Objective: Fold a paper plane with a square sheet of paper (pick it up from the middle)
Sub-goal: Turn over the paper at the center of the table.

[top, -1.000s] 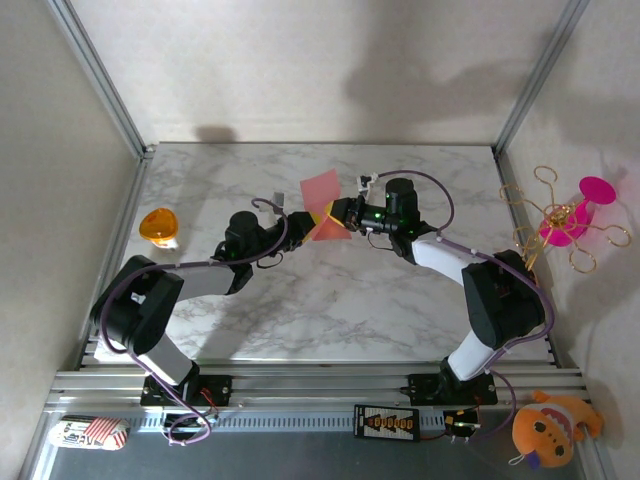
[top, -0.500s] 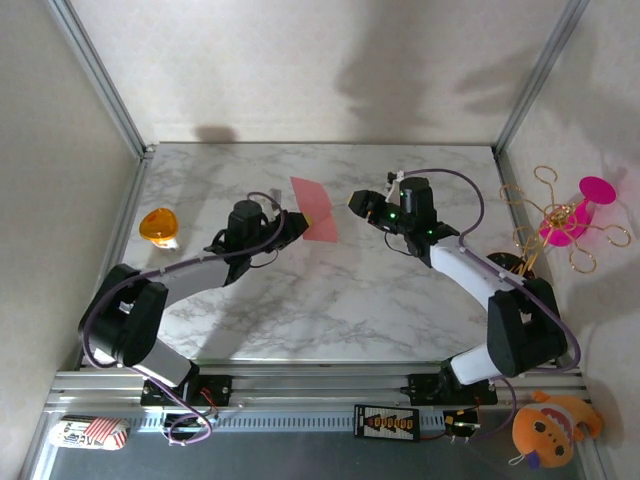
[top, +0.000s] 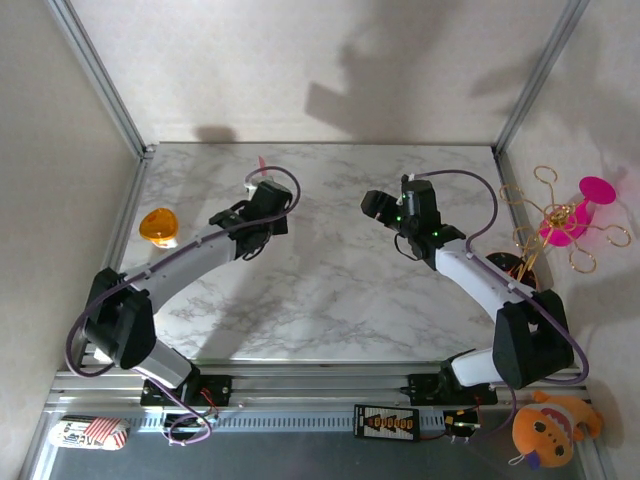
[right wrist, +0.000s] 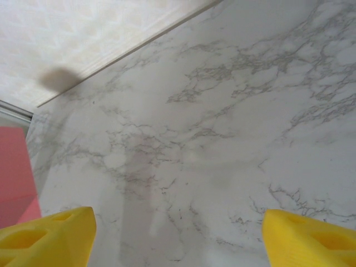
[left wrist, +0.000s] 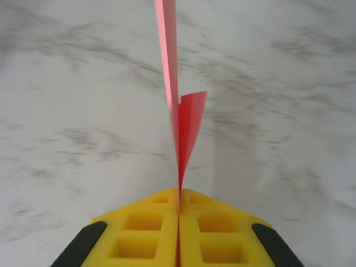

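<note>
top external: high above and behind the arm bases, looking down on the marble table [top: 330,300].
left wrist: close behind its yellow fingers [left wrist: 139,239], facing along them onto the marble.
right wrist: low, facing across the table toward the back wall [right wrist: 83,44].
shared: the marble top, all three.

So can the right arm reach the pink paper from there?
Probably yes: the right gripper is open and bare table lies between it and the paper, which the left gripper pinches upright. It must swing left first.
</note>
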{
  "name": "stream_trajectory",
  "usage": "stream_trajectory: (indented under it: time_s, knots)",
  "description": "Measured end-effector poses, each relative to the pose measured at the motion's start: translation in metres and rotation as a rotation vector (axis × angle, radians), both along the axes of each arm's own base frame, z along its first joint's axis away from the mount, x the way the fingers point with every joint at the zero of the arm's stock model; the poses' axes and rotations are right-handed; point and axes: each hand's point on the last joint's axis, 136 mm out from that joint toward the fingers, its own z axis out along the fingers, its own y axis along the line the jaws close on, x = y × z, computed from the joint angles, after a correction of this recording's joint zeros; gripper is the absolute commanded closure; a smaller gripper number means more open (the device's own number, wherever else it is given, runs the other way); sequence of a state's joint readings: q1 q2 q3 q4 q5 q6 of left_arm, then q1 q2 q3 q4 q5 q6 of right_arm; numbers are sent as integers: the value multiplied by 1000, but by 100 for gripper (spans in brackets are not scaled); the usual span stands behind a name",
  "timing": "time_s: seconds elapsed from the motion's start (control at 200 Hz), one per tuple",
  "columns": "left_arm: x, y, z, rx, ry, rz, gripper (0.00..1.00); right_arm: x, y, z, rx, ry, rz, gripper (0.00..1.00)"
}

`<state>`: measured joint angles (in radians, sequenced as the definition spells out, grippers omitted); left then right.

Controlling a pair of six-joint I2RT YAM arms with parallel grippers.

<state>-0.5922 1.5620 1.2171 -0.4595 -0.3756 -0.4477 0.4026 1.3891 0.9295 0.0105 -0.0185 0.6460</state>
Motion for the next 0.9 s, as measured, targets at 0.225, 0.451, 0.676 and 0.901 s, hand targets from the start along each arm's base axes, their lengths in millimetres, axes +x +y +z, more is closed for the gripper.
stream_trajectory:
  time_s: [0.225, 0.451, 0.676, 0.901]
  knots:
    - [-2, 10, -44, 315, 128, 28, 91, 0, -2, 3, -2, -9, -10, 22]
    - [-10, -19, -104, 254, 282, -62, 66, 1, -6, 2, -6, -8, -26, 22]
    - [-11, -58, -129, -73, 352, -154, 48, 2, -8, 2, 2, -4, -36, 26]
    - [-8, -44, -96, -338, 289, -128, 34, 4, 13, -22, 28, 70, 56, 28]
